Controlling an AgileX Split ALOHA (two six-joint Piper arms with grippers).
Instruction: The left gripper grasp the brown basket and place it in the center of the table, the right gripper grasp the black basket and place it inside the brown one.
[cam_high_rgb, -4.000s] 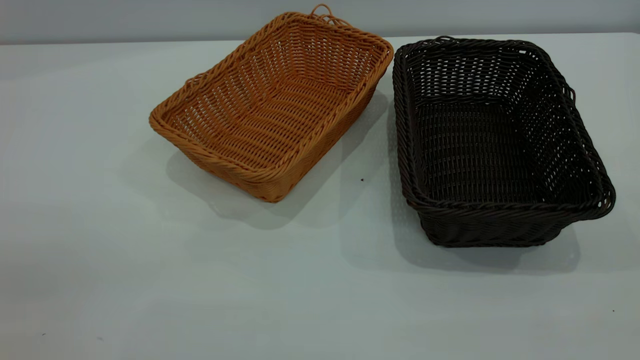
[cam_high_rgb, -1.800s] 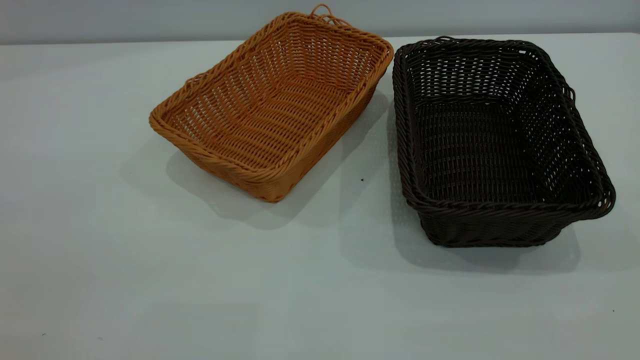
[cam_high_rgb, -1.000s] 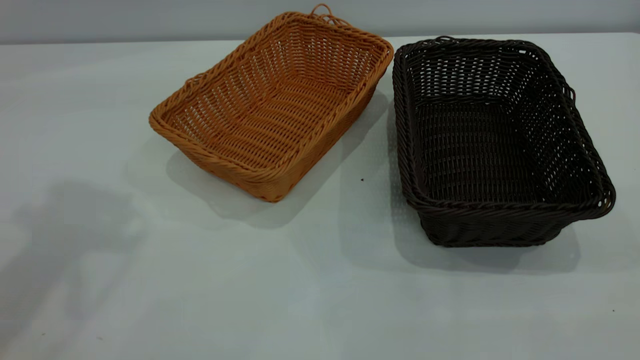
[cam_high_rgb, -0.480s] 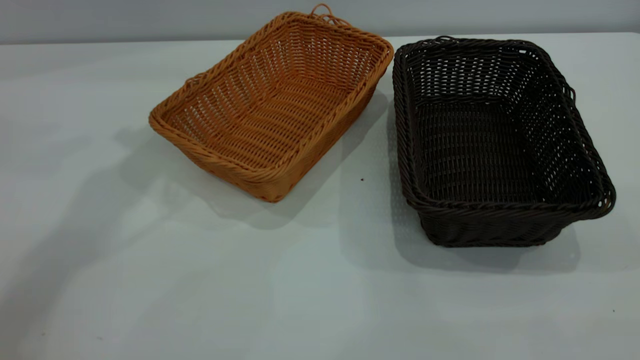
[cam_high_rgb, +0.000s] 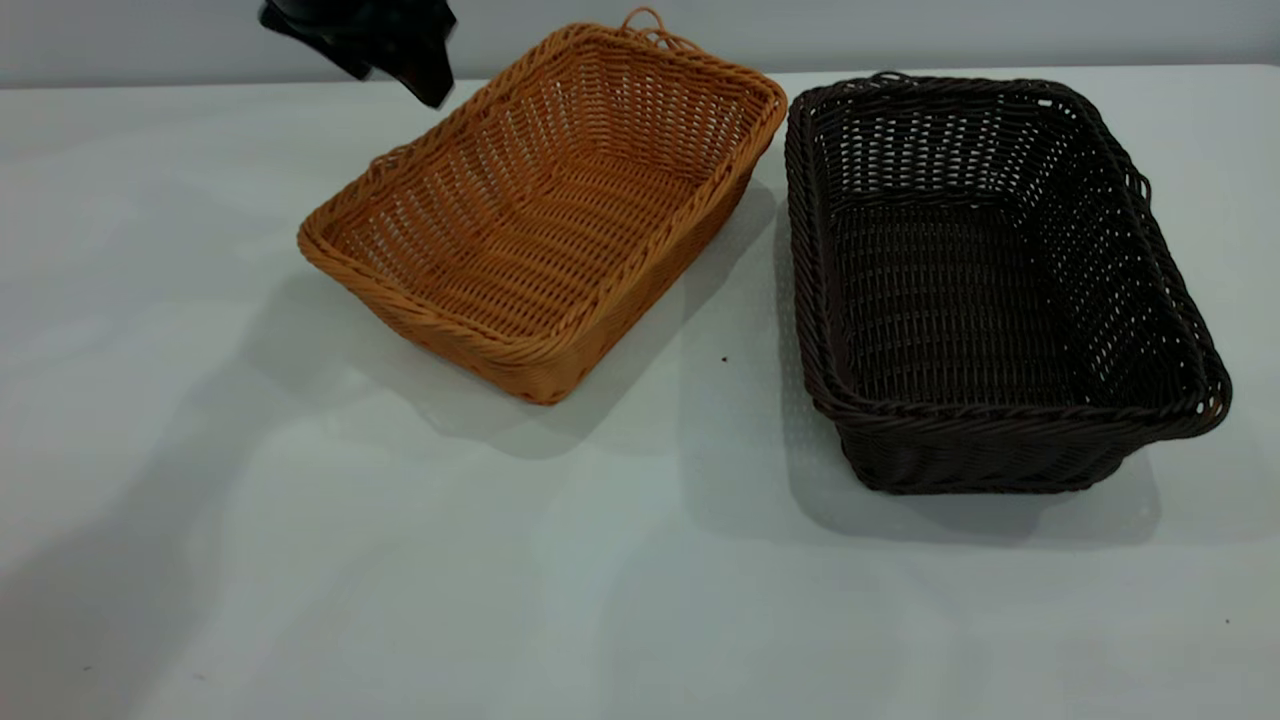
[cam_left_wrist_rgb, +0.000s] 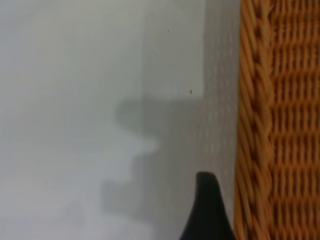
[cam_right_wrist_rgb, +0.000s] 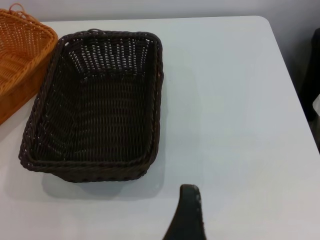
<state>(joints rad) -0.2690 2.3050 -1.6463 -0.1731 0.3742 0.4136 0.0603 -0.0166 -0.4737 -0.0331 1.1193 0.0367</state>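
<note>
A plain pale grey wall (cam_high_rgb: 900, 30) runs along the far side, meeting the surface in a straight line. Light falls from above and behind, casting soft shadows toward the near side, with a broad dim patch at the near left. In the right wrist view, something dark (cam_right_wrist_rgb: 312, 75) stands off the right edge.

The brown basket (cam_high_rgb: 545, 210) is sitting upright and empty on the white table (cam_high_rgb: 400, 560), angled, its small loop at the far end. The black basket (cam_high_rgb: 990, 280) is resting upright just beside it, also empty.
</note>
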